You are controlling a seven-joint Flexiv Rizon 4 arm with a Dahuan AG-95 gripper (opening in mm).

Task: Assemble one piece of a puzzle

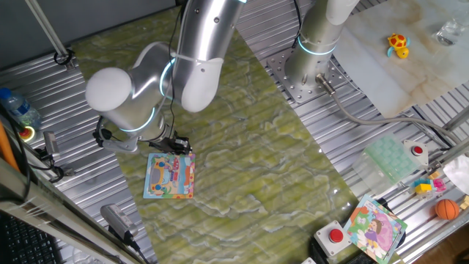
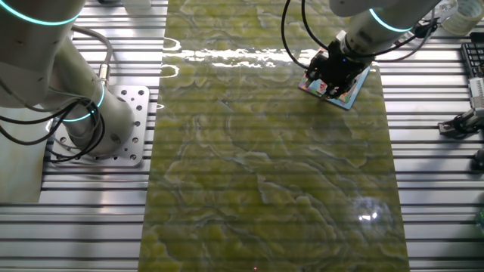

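Observation:
The puzzle lies flat on the green mat, a square board with a light-blue border and an orange, pink and yellow cartoon. In the other fixed view the puzzle sits at the mat's far right, mostly covered by the arm. My gripper is down at the board's far edge, its dark fingers touching or just above it. From the other side the gripper hangs over the board's left part. The piece is hidden; I cannot make it out at the fingers.
A second arm's base is bolted at the mat's far side. On the right stand a purple-and-green picture board, a red button box, a green tray and an orange ball. A bottle lies left.

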